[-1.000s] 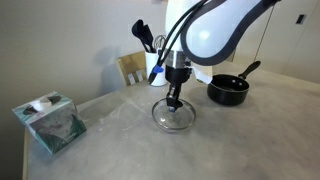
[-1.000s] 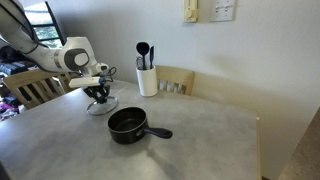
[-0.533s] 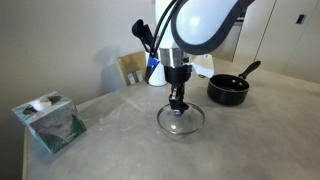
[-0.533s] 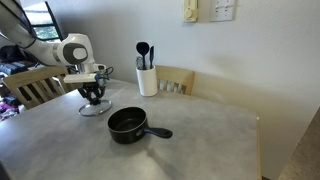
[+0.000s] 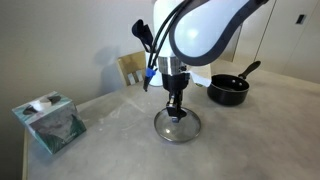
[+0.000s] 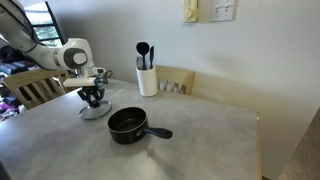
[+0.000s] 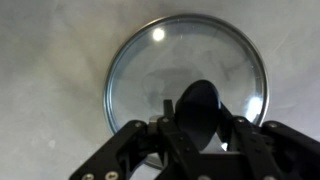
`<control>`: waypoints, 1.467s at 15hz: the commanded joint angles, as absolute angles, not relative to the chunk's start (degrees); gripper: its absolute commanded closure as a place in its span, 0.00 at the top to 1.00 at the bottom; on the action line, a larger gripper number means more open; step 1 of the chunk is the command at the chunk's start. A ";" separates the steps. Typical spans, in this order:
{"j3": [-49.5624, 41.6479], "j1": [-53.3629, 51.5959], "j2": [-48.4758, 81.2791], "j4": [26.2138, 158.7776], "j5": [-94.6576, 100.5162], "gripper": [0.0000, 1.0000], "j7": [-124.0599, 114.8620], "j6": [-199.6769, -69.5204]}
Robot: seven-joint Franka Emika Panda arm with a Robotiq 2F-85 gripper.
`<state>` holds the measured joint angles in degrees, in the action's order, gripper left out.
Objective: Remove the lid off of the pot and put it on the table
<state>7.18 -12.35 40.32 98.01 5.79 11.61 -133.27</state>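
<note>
The round glass lid (image 7: 160,70) is clear, silver-rimmed, black-knobbed. The small saucepan (image 6: 127,124) is black, the stone-look tabletop (image 5: 262,140) mottled grey.

Glass lid (image 7: 186,75) (metal-rimmed), matt table (image 5: 250,140).

A plain white wall (image 6: 250,60) is seen in an exterior view, unevenly lit. A beige thermostat and a white switch plate (image 6: 223,9) are mounted high on it. A wooden chair (image 6: 180,78) is set against this wall. A second wooden chair (image 6: 30,88) is placed below a bright window (image 6: 35,14).
</note>
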 commanded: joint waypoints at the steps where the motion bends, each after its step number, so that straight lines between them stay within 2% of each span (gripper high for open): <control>1: 6.37 -10.75 42.99 96.04 7.02 0.16 11.73 -136.01; 3: 6.19 -9.96 43.48 95.33 6.79 0.16 12.05 -136.59; 4: 6.19 -9.58 43.55 95.03 6.58 0.66 12.12 -136.73; 5: 6.36 -9.16 43.53 94.81 6.33 0.68 12.40 -136.81; 10: 7.76 -7.89 42.01 93.65 5.53 0.99 14.28 -134.99; 18: 11.11 -6.29 38.09 90.86 3.29 1.00 19.21 -132.21; 22: 10.02 -7.61 38.68 90.35 4.20 1.00 17.45 -133.47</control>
